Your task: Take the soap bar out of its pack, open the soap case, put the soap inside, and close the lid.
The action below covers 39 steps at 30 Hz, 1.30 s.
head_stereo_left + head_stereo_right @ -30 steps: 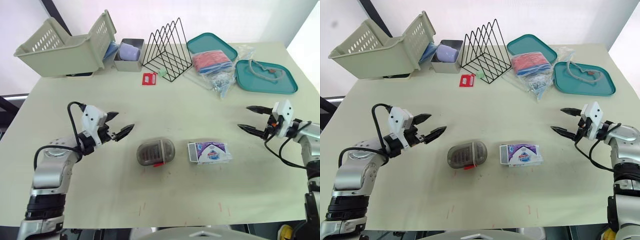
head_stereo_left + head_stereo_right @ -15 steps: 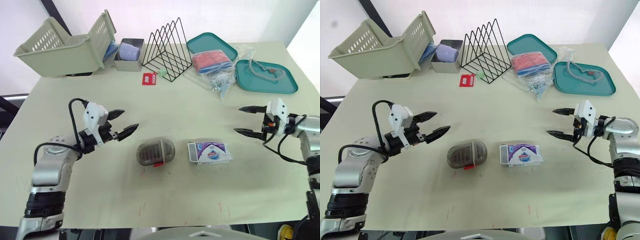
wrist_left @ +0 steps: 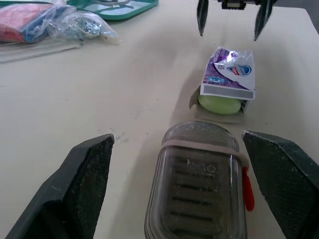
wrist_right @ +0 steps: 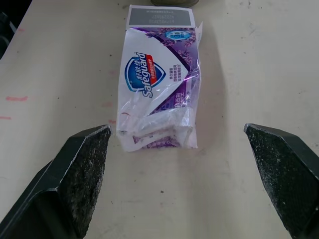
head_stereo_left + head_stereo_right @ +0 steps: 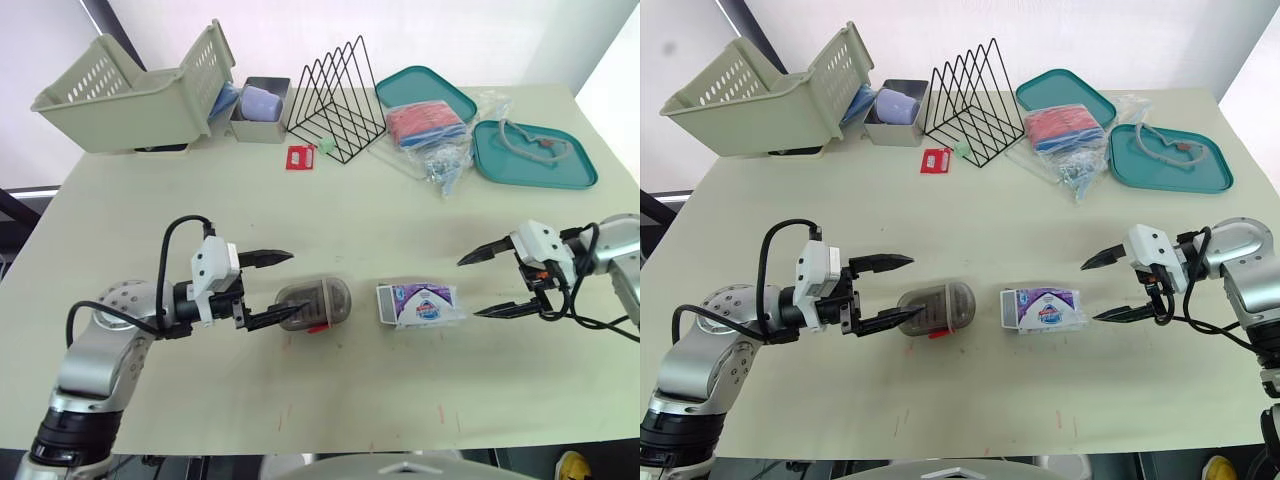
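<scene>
A closed smoky-grey soap case (image 5: 313, 304) with a red clasp lies mid-table. Just to its right lies the purple-and-white soap pack (image 5: 424, 302), its open end facing the case; a green soap bar (image 3: 220, 103) shows at that opening. My left gripper (image 5: 281, 288) is open, its fingertips at the case's left end, one on each side. My right gripper (image 5: 485, 286) is open, spread wide just to the right of the pack, which lies in line with the gap between its fingers (image 4: 82, 169).
Along the far edge stand a tilted beige basket (image 5: 135, 90), a grey tin (image 5: 259, 104), a black wire rack (image 5: 335, 90), two teal lids (image 5: 533, 154) and bagged items (image 5: 430, 135). A small red tag (image 5: 298, 157) lies in front of the rack.
My left gripper has moved right to reach the soap case's left end. My right gripper has moved left toward the pack.
</scene>
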Available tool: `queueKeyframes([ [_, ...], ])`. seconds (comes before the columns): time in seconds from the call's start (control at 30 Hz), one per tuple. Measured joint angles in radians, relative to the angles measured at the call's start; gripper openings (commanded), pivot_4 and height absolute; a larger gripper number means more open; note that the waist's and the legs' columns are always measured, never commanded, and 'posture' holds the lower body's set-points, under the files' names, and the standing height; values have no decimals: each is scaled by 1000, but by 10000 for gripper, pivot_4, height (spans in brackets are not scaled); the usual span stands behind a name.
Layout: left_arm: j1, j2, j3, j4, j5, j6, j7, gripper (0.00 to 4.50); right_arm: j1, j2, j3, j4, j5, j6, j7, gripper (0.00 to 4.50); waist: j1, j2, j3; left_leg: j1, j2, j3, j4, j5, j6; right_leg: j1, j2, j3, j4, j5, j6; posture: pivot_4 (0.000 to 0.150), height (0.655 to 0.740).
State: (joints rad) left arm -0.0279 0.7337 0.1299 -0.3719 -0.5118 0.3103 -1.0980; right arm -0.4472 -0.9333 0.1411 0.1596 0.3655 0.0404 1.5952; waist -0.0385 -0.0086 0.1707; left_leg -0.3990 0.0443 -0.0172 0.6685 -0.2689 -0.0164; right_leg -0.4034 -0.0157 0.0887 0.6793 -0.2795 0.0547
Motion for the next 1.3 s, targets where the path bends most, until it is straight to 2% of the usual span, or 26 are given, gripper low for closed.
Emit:
queueKeyframes([
  [0.27, 64, -4, -51, -39, 18, -42, -12, 43983, 127, 25, -20, -75, -3, -45, -37, 45000, 0, 0, 0, 0, 0, -1, 0, 0, 0, 1, 0, -1, 0, 0, 0, 1500, 7400],
  [0.83, 59, 20, -62, -29, 37, -77, -30, 43983, 132, 138, -22, -4, -67, -130, -104, 45000, 0, 0, 0, 0, -1, -4, 1, 0, 0, 2, 0, -3, 0, 0, 0, 1500, 7400],
  [0.93, 76, 20, -62, -30, 39, -78, -29, 45000, 125, 144, -22, 3, -69, -130, -101, 38094, 0, 0, 0, 0, -1, -4, 0, 0, 0, 2, 0, -3, 0, 0, 0, 1500, 7400],
  [1.07, 84, 20, -61, -30, 41, -79, -27, 45000, 122, 148, -22, 8, -70, -130, -97, 17532, 0, 0, 0, 0, -1, -5, 1, 0, 0, 3, 0, -5, 0, 0, 0, 1500, 7400],
  [1.2, 94, 20, -61, -30, 42, -82, -20, 45000, 111, 148, -24, 10, -69, -131, -94, 795, 0, 0, 0, 1, -1, -7, 1, 0, 0, 4, 0, -6, -1, 0, 0, 1500, 7400],
  [1.3, 98, 20, -61, -30, 42, -85, -14, 45000, 111, 148, -24, 17, -69, -137, -92, 243, -1, 0, 0, 1, -1, -7, 1, 0, 0, 4, 0, -7, 0, 0, 0, 1500, 7400],
])
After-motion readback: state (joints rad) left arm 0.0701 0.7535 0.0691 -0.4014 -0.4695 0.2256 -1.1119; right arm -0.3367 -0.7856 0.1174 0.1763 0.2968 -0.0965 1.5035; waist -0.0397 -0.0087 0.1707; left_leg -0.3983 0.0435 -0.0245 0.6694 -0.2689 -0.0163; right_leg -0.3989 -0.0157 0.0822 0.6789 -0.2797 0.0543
